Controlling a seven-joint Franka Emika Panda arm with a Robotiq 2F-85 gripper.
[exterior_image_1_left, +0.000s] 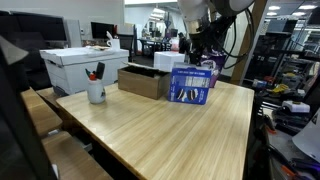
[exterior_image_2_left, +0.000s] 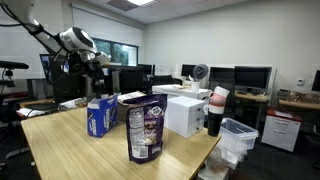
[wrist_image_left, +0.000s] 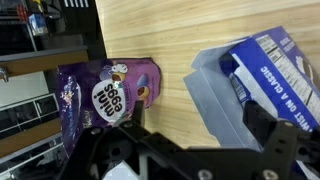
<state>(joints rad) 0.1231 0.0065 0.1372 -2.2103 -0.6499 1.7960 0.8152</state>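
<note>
My gripper (wrist_image_left: 196, 128) is open, with bare wooden table (wrist_image_left: 170, 60) and an open carton flap between its black fingers. It hangs above the table in both exterior views (exterior_image_1_left: 198, 47) (exterior_image_2_left: 93, 72). In the wrist view a purple snack bag (wrist_image_left: 105, 98) lies to the left of the fingers. To their right is a blue carton (wrist_image_left: 272, 70) with its top flaps open (wrist_image_left: 212, 95). The gripper touches neither. The exterior views show the same carton, one with the bag (exterior_image_1_left: 208, 67) behind it, the other with the upright bag (exterior_image_2_left: 145, 128) beside it.
A white lidded box (exterior_image_1_left: 78, 65), a white cup of pens (exterior_image_1_left: 96, 91) and a cardboard box (exterior_image_1_left: 143, 81) stand on the far part of the table. A white box (exterior_image_2_left: 185, 115) and a dark cup (exterior_image_2_left: 215, 110) stand on the table near its end, and a clear bin (exterior_image_2_left: 238, 138) lies past it.
</note>
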